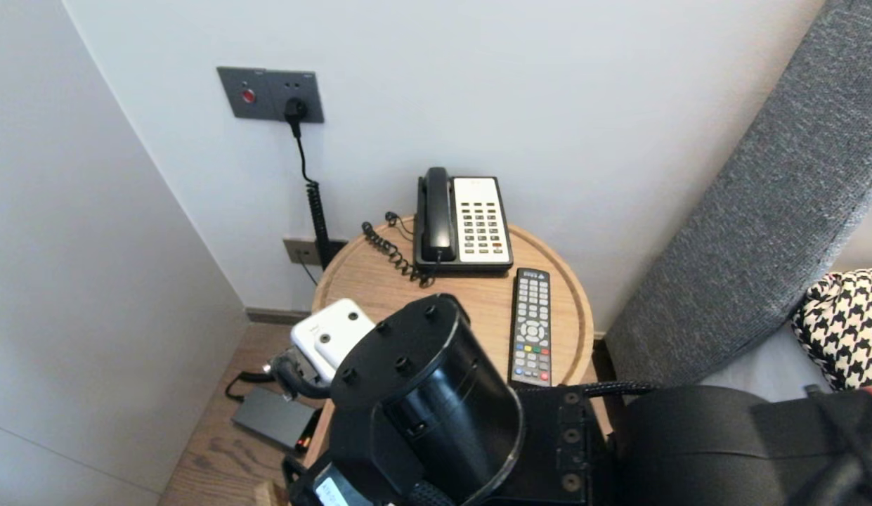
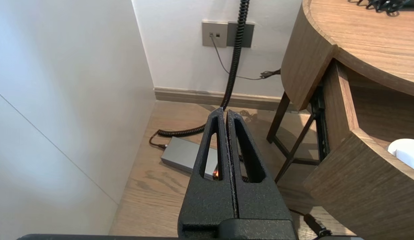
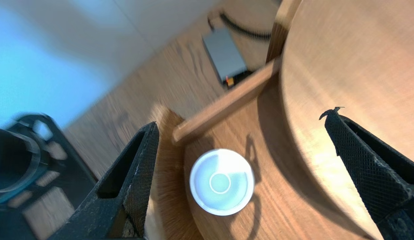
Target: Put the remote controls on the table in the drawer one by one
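One white disc (image 3: 221,181) in drawer (image 3: 227,104), beside tabletop (image 3: 353,60), under right gripper (image 3: 242,118), jaws wide; left gripper (image 2: 225,112), jaws closed.

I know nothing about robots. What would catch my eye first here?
The right gripper stands wide open above a white round disc lying in the open drawer of a round wooden table. On the tabletop sit a black-and-white telephone near the wall and a remote control beside it. The left gripper hangs shut low beside the table, over the floor.
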`<state>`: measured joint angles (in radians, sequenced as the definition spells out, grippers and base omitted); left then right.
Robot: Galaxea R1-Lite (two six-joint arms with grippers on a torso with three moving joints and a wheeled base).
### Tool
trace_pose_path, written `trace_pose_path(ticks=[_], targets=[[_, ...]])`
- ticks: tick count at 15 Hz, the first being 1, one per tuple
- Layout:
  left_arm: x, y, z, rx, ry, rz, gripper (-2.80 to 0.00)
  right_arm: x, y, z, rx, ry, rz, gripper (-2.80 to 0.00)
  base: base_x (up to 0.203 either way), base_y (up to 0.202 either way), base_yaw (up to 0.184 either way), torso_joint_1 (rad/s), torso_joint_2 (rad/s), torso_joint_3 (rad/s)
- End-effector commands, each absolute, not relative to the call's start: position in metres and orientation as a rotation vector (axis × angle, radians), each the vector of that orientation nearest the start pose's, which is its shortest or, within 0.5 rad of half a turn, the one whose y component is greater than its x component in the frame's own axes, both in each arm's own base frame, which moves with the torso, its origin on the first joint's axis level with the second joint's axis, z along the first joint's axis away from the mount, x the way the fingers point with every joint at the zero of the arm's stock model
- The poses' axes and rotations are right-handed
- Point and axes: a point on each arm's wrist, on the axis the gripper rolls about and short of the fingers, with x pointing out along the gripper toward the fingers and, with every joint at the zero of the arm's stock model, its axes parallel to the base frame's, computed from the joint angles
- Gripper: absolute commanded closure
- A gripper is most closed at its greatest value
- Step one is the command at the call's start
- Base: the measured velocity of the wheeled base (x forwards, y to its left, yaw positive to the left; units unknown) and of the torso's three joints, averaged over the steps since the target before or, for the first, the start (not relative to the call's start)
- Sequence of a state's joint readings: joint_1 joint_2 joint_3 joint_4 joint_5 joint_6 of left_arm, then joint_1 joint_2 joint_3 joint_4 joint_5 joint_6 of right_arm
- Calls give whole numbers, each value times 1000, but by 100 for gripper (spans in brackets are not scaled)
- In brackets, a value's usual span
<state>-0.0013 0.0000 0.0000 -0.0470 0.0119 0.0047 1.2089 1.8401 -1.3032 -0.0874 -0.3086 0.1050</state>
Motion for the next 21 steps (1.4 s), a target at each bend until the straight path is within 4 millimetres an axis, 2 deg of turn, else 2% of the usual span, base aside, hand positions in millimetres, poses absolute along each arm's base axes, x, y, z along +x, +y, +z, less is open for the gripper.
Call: trace_pose_path(ticks=[1, 2, 3, 7, 14, 18, 21], targets=[[-22, 0, 78, 4, -40, 11, 0, 127, 316, 250, -168, 315, 871, -280, 0, 0, 0, 0, 0, 0], [-22, 0, 78, 4, -40, 11, 0, 127, 310, 258, -151, 296, 868, -280, 0, 0, 0, 0, 0, 0], [-22, 0, 78, 4, -40, 12, 0, 128, 306, 262, -143, 286, 863, 0, 0, 0, 0, 0, 0, 0], [-22, 0, 78, 4, -40, 11, 0, 144, 291, 273, -130, 253, 804, 0, 0, 0, 0, 0, 0, 0], [-22, 0, 78, 4, -40, 12, 0, 218, 241, 283, -89, 232, 522, 0, 0, 0, 0, 0, 0, 0], [-22, 0, 78, 4, -40, 11, 0, 240, 244, 276, -123, 306, 332, 0, 0, 0, 0, 0, 0, 0], [-22, 0, 78, 4, -40, 11, 0, 250, 252, 268, -62, 389, 224, 0, 0, 0, 0, 0, 0, 0]])
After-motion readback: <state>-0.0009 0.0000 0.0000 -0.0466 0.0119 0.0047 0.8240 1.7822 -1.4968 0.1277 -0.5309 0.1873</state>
